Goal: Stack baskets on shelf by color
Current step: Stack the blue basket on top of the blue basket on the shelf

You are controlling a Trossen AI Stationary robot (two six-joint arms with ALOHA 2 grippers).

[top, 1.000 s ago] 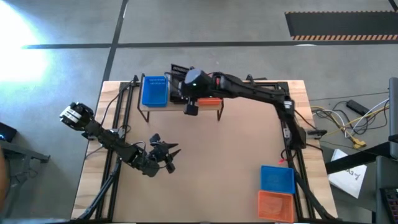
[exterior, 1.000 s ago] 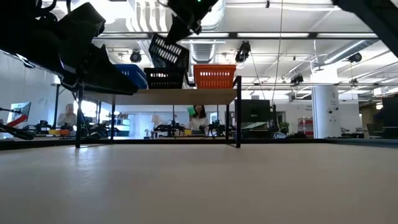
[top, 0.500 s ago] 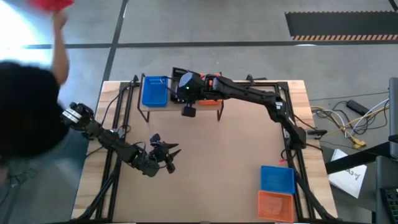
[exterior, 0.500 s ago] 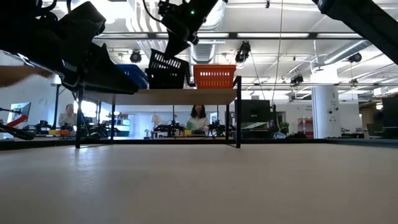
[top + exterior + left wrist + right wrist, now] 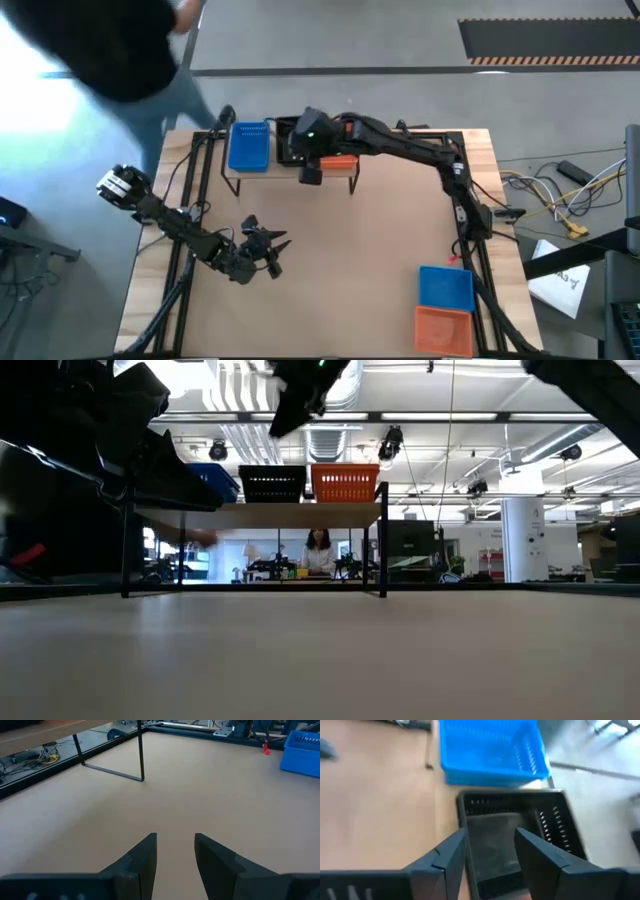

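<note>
my right gripper (image 5: 490,855), fingers apart and empty, hangs directly above the black basket (image 5: 517,835) sitting level on the shelf (image 5: 260,515), beside the blue basket (image 5: 490,750).

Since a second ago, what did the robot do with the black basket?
The right end effector let go of the black basket, which was tilted in the air and now sits level on the shelf between the blue basket and the orange basket. The left end effector and both table baskets stayed put.
</note>
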